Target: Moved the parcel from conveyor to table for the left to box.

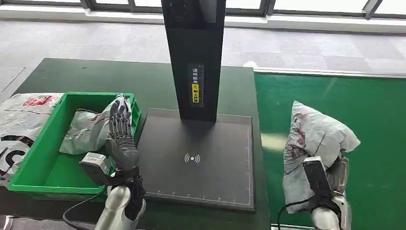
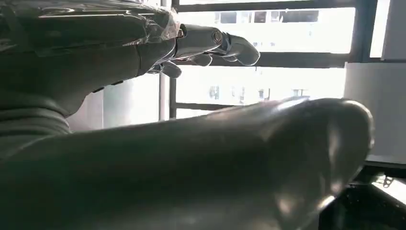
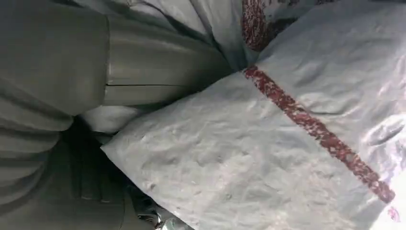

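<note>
A white-grey plastic parcel (image 1: 316, 136) with red print stands tilted up on the green conveyor (image 1: 373, 110) at the right. My right hand (image 1: 339, 173) grips its near lower end from underneath. In the right wrist view the thumb (image 3: 143, 81) presses into the crinkled parcel (image 3: 287, 143). My left hand (image 1: 122, 139) is held up over the right rim of the green box (image 1: 33, 167), fingers stretched out and holding nothing. The left wrist view has that hand (image 2: 191, 158) against bright windows, its fingers (image 2: 215, 43) extended.
Another bagged parcel (image 1: 88, 129) lies inside the green box. A further white bag (image 1: 19, 124) lies left of the box. A black scan pad (image 1: 196, 158) with a tall black post (image 1: 194, 57) occupies the table's middle, between box and conveyor.
</note>
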You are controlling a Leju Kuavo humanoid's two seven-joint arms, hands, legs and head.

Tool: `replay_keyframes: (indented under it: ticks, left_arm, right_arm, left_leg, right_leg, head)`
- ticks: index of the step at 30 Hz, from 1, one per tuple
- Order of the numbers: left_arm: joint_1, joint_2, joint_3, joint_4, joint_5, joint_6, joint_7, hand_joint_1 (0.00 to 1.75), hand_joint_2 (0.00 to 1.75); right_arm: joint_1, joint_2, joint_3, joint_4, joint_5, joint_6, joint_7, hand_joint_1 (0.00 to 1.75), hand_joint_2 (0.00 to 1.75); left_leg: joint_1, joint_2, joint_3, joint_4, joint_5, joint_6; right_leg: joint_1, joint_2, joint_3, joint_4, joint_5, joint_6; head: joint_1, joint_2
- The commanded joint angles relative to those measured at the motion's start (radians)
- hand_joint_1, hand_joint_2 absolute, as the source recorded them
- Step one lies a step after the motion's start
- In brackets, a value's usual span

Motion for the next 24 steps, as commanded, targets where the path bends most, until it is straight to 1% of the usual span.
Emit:
replay_keyframes:
  ticks: [1,7,9,10,14,17,19,20,22,24]
  left_arm:
    - [-0.017,-0.003,-0.005,0.037,-0.001,0.006,0.004,0.0,0.0]
    - [-0.017,-0.003,-0.004,0.038,-0.001,0.006,0.004,0.0,0.0]
    - [-0.016,-0.006,-0.003,0.045,-0.002,0.006,0.004,0.0,0.0]
    - [-0.007,-0.034,-0.037,0.059,-0.024,0.014,0.004,0.0,0.0]
    - [-0.008,-0.036,-0.04,0.06,-0.025,0.017,0.004,0.0,0.0]
    - [-0.011,-0.036,-0.042,0.063,-0.024,0.021,0.004,0.0,0.0]
    - [-0.019,-0.035,-0.057,0.073,-0.021,0.016,0.005,0.0,0.0]
    - [-0.025,-0.037,-0.067,0.077,-0.02,0.015,0.004,0.0,0.0]
    - [-0.032,-0.04,-0.078,0.085,-0.015,0.02,0.007,0.0,0.0]
    - [-0.035,-0.04,-0.091,0.09,-0.012,0.023,0.009,0.0,0.0]
  right_arm:
    - [0.046,0.071,0.082,-0.193,-0.01,-0.081,-0.057,1.75,1.75]
    - [0.044,0.069,0.087,-0.194,-0.011,-0.087,-0.06,1.75,1.75]
    - [0.039,0.061,0.123,-0.199,-0.041,-0.123,-0.104,1.75,1.75]
    - [-0.09,0.109,0.241,-0.1,0.02,-0.124,-0.119,1.75,1.75]
    - [-0.099,0.117,0.238,-0.089,0.027,-0.124,-0.12,1.75,1.75]
    - [-0.097,0.12,0.231,-0.081,0.021,-0.124,-0.134,1.75,1.75]
    - [-0.126,0.09,0.308,-0.003,-0.005,-0.12,-0.103,1.75,1.75]
    - [-0.167,0.094,0.353,0.088,-0.013,-0.096,-0.084,1.75,1.75]
    - [-0.253,0.132,0.411,0.277,0.002,-0.094,-0.067,1.75,1.75]
    - [-0.319,0.179,0.449,0.432,-0.01,-0.091,-0.077,1.75,1.75]
  left_leg:
    - [-0.001,0.0,-0.001,-0.001,0.0,-0.001]
    - [-0.001,0.0,-0.001,-0.002,0.001,-0.001]
    - [-0.001,0.0,-0.001,-0.001,0.0,-0.001]
    - [-0.001,0.0,-0.001,-0.002,0.001,-0.001]
    - [-0.002,0.004,-0.002,-0.003,0.003,0.0]
    - [-0.002,0.0,-0.001,-0.002,0.003,0.001]
    - [-0.001,-0.001,-0.001,-0.002,0.003,0.0]
    - [-0.001,-0.001,-0.001,-0.001,0.003,0.001]
    - [-0.001,0.003,-0.001,-0.002,0.003,0.0]
    - [0.0,0.005,-0.001,-0.001,0.002,0.0]
  right_leg:
    - [-0.001,0.001,-0.002,0.0,0.0,0.0]
    - [-0.001,0.001,-0.002,-0.001,0.0,0.0]
    - [-0.001,0.001,-0.002,0.0,0.0,0.0]
    - [-0.001,0.001,-0.003,0.0,0.001,0.0]
    - [-0.001,0.004,-0.004,-0.001,0.003,0.001]
    - [-0.001,0.001,-0.002,-0.001,0.001,0.001]
    - [-0.001,-0.001,-0.002,-0.001,0.001,0.001]
    - [-0.001,-0.001,-0.001,-0.001,0.001,0.001]
    - [0.0,0.003,-0.001,-0.001,0.002,0.0]
    - [0.0,0.004,-0.002,-0.001,0.003,0.0]
  head:
    - [0.0,0.0]
    - [0.0,0.0]
    - [0.0,0.0]
    - [0.0,0.0]
    - [0.0,0.0]
    - [0.0,0.0]
    - [0.0,0.0]
    - [0.0,0.0]
    - [0.0,0.0]
    - [0.0,0.0]
